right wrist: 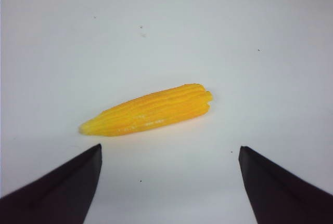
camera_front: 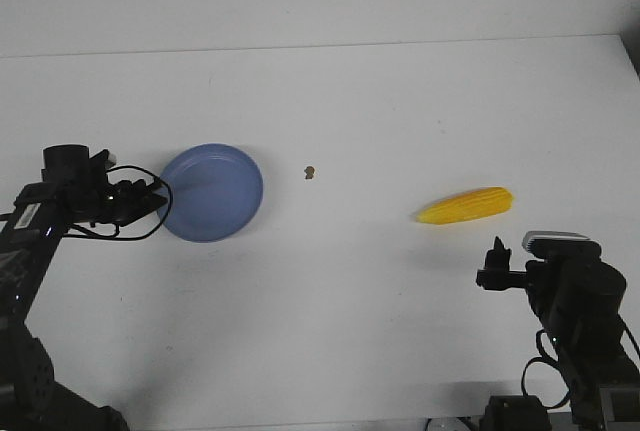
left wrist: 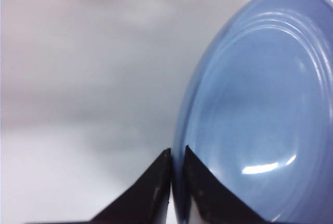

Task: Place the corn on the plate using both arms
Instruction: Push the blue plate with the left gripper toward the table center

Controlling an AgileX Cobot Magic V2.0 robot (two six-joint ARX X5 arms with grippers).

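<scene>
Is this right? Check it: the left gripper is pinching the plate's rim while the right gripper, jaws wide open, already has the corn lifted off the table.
Not quite. The corn is not lifted: in the right wrist view it lies on the table, apart from the open right gripper. The rest holds: the left gripper is pinching the rim of the plate.

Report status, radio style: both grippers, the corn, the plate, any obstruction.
Left gripper shut on plate rim. Right gripper open, short of corn, not touching. Corn flat on table, off plate. Small brown speck between them, nothing else.
</scene>
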